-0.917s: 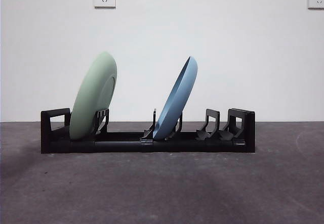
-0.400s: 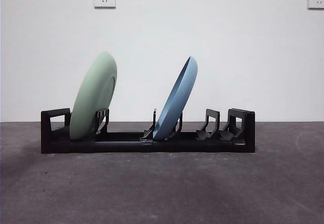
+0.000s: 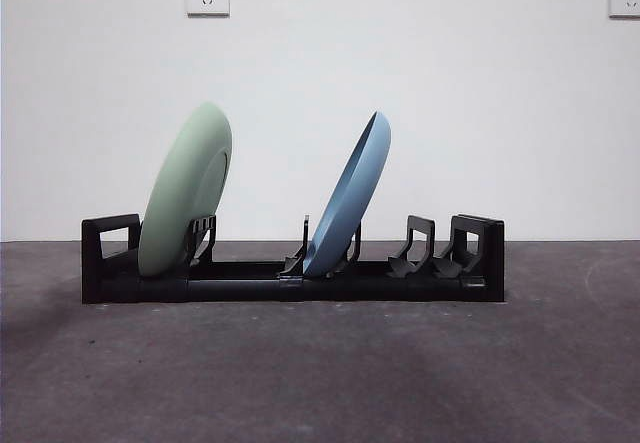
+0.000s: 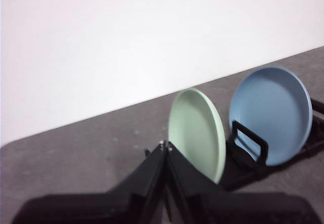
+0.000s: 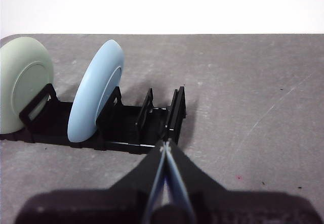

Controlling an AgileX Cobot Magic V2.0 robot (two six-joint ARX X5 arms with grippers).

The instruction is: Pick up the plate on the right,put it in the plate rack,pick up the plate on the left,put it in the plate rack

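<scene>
Both the left gripper [image 4: 165, 147] and right gripper [image 5: 165, 144] are hanging with fingers closed and empty, while the green plate [image 3: 185, 191] and blue plate [image 3: 350, 198] are leaning in the rack [image 3: 290, 273].

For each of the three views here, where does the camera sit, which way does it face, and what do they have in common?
Front view: low at table height, looking level across at the plate rack side-on; no arm shows.
Left wrist view: on the left arm, facing the green plate; left gripper shut.
Right wrist view: on the right arm, facing the blue plate; right gripper shut.
All three share both plates standing in the rack.
</scene>
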